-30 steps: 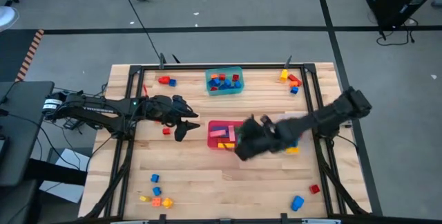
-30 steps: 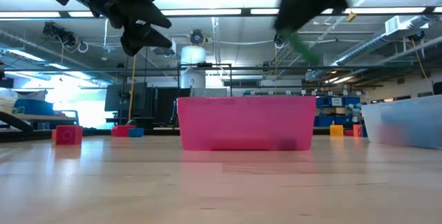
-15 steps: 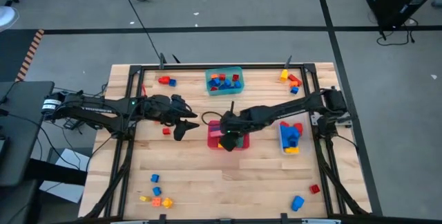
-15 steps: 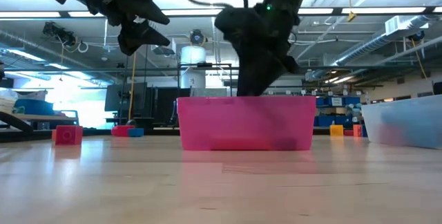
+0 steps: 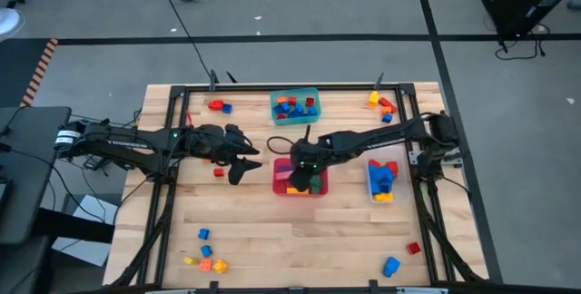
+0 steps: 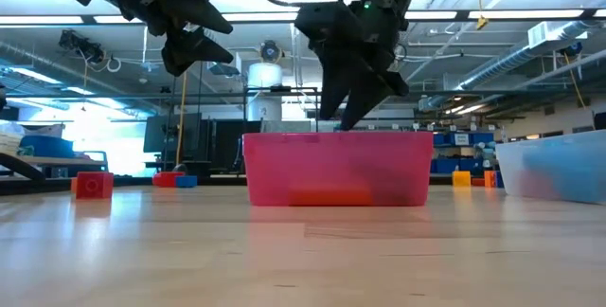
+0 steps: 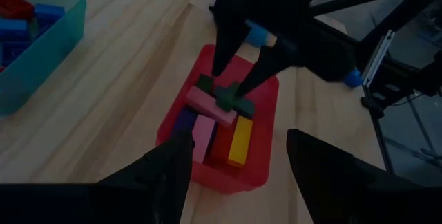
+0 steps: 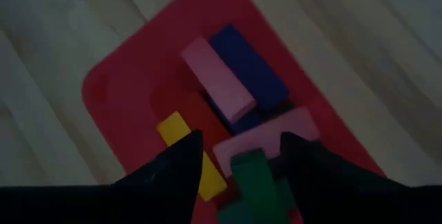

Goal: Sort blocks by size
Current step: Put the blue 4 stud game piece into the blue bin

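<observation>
right gripper [image 5: 305, 172]: above the red tub [image 5: 280, 185], fingers spread, nothing pinched
green block [image 8: 254, 175]: just below the right fingertips, lying on a pink block [image 8: 266, 141] in the tub
left gripper [image 5: 238, 169]: beside the tub, raised, fingers apart, empty

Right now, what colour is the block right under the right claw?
Green, lying on a pink block in the red tub; the right wrist view shows it best.
</observation>
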{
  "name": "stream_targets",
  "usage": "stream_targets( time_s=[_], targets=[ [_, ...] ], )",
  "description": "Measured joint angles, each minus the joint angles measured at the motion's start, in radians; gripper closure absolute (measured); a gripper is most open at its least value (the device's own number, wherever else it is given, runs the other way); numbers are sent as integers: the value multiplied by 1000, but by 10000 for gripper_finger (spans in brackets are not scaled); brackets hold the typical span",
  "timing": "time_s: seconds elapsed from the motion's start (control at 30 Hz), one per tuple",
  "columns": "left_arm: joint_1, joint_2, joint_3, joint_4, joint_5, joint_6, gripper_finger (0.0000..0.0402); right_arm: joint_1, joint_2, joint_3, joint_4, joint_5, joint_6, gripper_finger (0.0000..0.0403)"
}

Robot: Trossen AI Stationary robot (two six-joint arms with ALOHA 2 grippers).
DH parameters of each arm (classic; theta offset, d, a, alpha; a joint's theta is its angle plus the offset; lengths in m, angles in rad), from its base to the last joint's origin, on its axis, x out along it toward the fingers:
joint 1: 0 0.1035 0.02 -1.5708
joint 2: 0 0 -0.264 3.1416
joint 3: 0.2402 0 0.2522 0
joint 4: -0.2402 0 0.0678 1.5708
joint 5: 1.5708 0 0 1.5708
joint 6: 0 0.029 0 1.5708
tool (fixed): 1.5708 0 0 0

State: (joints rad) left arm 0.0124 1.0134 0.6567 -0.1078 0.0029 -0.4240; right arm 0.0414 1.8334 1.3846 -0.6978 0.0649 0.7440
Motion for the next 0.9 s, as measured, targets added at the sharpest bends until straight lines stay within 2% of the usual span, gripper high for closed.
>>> stream_targets(
  time_s=[0.23, 0.47, 0.7, 0.9],
  targets=[
    [0, 0, 0, -1, 0, 0, 161, 59, -106, 0, -233, 8, 211, 200],
    [0, 0, 0, -3, -1, 1, 161, 289, -210, 1, -438, 43, 611, 203],
    [0, 0, 0, -3, -2, 23, 161, 540, -212, 1, -541, 72, 1018, 202],
    [0, 0, 0, 5, -26, 27, 161, 639, -212, 1, -648, 74, 1227, 203]
  ],
)
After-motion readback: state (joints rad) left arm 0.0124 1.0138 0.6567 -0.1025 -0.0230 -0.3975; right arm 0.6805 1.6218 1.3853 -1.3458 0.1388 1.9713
